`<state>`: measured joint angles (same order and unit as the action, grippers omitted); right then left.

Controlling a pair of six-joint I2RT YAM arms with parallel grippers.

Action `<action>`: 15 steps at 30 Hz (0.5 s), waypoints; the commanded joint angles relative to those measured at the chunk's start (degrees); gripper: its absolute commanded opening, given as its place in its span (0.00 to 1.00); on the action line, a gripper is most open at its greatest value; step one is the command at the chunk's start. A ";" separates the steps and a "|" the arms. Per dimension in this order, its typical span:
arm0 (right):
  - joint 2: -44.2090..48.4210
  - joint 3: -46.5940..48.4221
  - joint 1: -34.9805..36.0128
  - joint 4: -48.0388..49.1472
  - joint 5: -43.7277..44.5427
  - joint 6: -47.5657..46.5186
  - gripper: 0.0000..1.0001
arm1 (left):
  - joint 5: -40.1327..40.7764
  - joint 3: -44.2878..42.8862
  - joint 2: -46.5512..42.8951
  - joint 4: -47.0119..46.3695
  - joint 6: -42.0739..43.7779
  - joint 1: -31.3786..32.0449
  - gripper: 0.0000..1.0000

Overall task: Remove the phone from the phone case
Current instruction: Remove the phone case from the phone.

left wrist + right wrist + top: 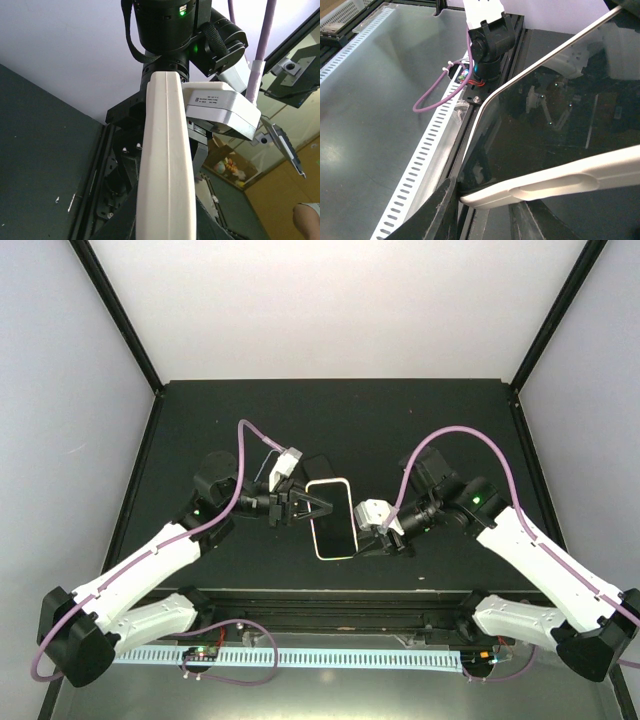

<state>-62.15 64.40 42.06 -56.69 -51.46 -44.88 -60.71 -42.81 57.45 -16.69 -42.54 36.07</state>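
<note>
White arm links [150,560], black joints [215,476], purple cables [247,432], green LEDs [477,502].

Bright diffuse light, soft glare

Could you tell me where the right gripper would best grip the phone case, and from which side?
I'd pinch the phone case on its long right rim, coming in from the right, opposite the left gripper clamped on the left edge. That pale lip wraps around the phone, so it probably gives the right gripper a thin, pinchable edge.
</note>
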 commanded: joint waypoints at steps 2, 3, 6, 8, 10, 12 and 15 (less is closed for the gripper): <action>0.39 1.25 0.34 0.09 4.87 -6.09 0.27 | -1.70 -0.95 -0.68 -6.25 -8.17 -0.04 0.02; 0.32 1.25 0.35 0.08 4.88 -6.40 0.27 | -1.74 -0.96 -0.75 -6.44 -8.67 -0.04 0.01; 0.28 1.09 0.39 0.01 5.13 -7.54 0.27 | -1.91 -1.14 -1.05 -7.11 -10.04 -0.01 0.02; 0.19 0.93 0.37 0.04 5.42 -8.29 0.27 | -2.04 -1.06 -1.22 -7.83 -11.05 0.00 0.02; 0.10 0.90 0.34 0.14 5.75 -8.77 0.28 | -2.05 -1.30 -1.23 -8.03 -11.77 -0.03 0.02; 0.18 0.69 0.33 0.44 6.21 -9.04 0.28 | -2.09 -1.44 -1.13 -8.01 -12.31 -0.01 0.01; 0.42 -0.06 0.39 1.96 7.50 -8.62 0.30 | -0.95 -2.00 -1.01 -4.71 -12.02 0.01 0.01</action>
<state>-61.87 64.90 42.33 -57.01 -51.00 -50.13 -61.30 -42.46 57.45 -18.81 -48.45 35.94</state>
